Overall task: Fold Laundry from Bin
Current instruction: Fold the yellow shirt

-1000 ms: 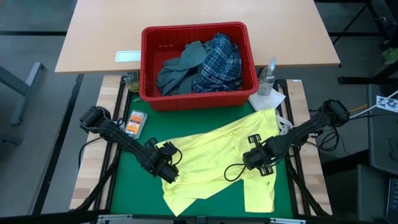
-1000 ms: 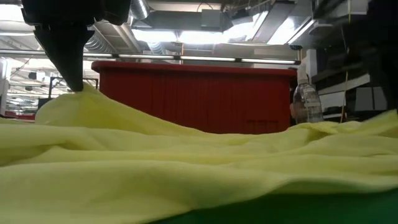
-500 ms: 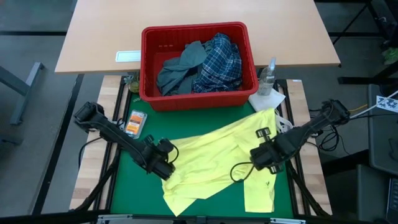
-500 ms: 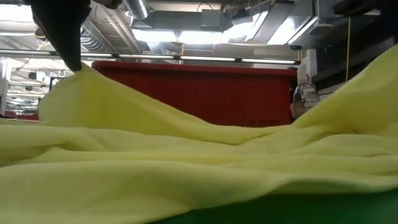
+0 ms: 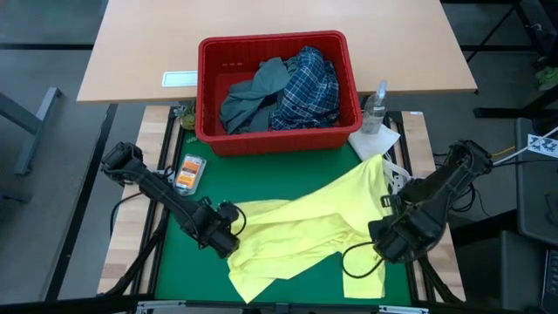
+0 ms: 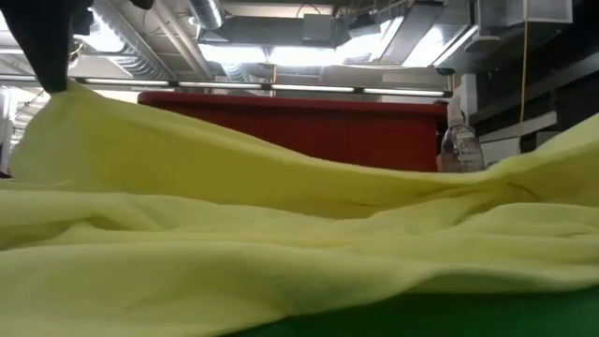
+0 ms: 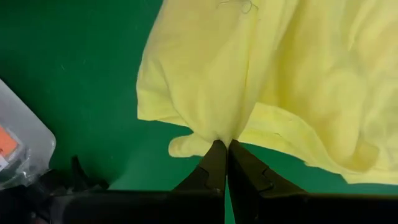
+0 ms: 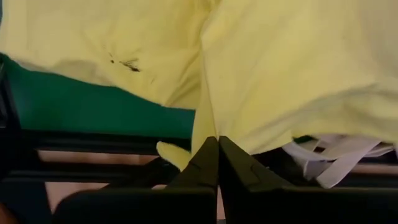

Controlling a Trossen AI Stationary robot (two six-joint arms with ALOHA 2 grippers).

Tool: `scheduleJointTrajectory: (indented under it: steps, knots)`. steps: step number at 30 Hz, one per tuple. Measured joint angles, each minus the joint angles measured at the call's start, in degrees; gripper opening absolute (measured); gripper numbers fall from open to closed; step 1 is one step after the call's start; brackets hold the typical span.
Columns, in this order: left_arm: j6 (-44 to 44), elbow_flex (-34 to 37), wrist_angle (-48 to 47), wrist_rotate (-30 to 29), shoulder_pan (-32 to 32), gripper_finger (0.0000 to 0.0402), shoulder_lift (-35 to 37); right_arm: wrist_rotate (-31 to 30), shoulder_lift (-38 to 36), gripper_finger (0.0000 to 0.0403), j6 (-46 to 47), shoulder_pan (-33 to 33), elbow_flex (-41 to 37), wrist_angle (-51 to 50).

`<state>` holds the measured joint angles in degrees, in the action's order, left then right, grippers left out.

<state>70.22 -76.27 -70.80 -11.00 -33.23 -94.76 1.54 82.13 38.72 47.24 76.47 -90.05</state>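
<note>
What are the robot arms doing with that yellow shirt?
Both arms are working on the yellow garment spread on the green mat. The left gripper is shut on one edge of it, and the right gripper is shut on the opposite edge. The red bin behind holds a plaid shirt and a grey-blue garment, waiting.

Green mat [image 5: 301, 283] covers the near desk, w/ light wood strips [image 5: 124, 234] at its sides. Behind it, a tan desk [image 5: 139, 48] w/ a white label [image 5: 180, 78]. Dark grey floor [image 5: 39, 174] all around. Low view: ceiling ducts [image 6: 201, 14] and bright lights [image 6: 309, 54] (industrial hall look).
</note>
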Motion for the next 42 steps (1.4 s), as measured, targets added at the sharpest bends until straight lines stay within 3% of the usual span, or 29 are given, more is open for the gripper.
scheduleJointTrajectory:
  steps: [6,13,23,35,42]
  knots:
    - [0.1,0.0,7.5,0.0,-1.1,0.0000,0.0,-0.1,0.0,0.0001,4.4,3.8,0.0,0.0]
    - [0.1,0.0,17.0,0.2,-1.6,0.0000,-0.6,-0.4,0.1,0.0000,4.7,3.7,0.0,0.0]
    - [-2.8,0.0,17.4,-0.2,-2.8,0.0007,-2.7,-0.4,0.1,0.0004,4.5,3.8,-0.1,0.0]
    - [-9.6,0.0,13.0,-1.9,-2.9,0.0120,-2.7,-0.3,0.1,0.0005,4.5,3.8,-0.1,0.0]
    - [-1.9,4.8,6.9,-2.7,-3.1,0.0120,-2.8,1.1,0.1,0.0036,4.4,3.8,-0.1,0.2]
